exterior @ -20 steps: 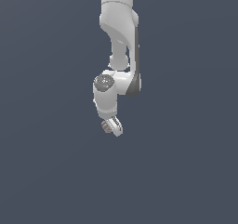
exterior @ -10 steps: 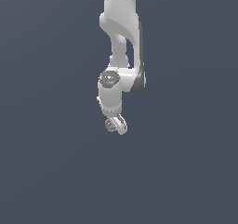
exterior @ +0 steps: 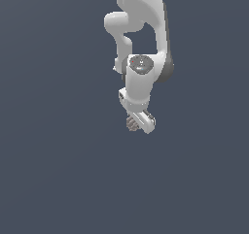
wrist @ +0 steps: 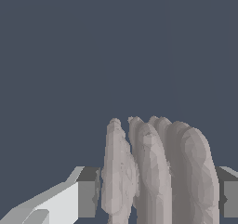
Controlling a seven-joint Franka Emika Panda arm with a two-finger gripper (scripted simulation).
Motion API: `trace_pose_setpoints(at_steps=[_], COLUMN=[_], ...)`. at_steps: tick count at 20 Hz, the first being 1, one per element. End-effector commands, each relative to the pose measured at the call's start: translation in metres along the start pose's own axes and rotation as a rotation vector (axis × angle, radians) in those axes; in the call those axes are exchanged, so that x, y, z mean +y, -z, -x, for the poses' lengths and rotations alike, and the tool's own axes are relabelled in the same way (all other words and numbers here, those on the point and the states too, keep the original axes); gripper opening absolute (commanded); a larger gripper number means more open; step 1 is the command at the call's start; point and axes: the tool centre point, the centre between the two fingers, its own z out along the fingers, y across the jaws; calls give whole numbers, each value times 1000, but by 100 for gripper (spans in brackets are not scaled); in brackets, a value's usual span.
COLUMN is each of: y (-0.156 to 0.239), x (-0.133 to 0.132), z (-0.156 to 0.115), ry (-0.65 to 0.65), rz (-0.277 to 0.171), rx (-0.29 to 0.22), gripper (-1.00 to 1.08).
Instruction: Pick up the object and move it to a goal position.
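The object (exterior: 132, 124) is a small brown-grey ridged lump held at the tip of the white arm, near the middle of the exterior view. My gripper (exterior: 138, 124) is shut on it, and the fingers cover most of it there. In the wrist view the object (wrist: 158, 172) fills the space between the two finger pads (wrist: 88, 193), its pale ridges running lengthwise. It hangs above the dark grey ground with nothing touching it from below.
The white arm (exterior: 141, 39) comes down from the upper edge of the exterior view. Around it only the flat dark grey surface (exterior: 58, 155) shows.
The arm has shifted toward the exterior view's right and slightly up, carrying the object with it. The gripper stays shut on the lump.
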Motion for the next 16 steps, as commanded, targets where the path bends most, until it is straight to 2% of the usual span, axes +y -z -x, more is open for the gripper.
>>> trace_pose_setpoints(at_steps=[1,9,16], y=[19,62,71], x=[-12,-42,-51], z=[20,64,73], ry=[0,-1,0], rz=[0,1,0], rx=[1,1,0], gripper=[-100,-100,-100])
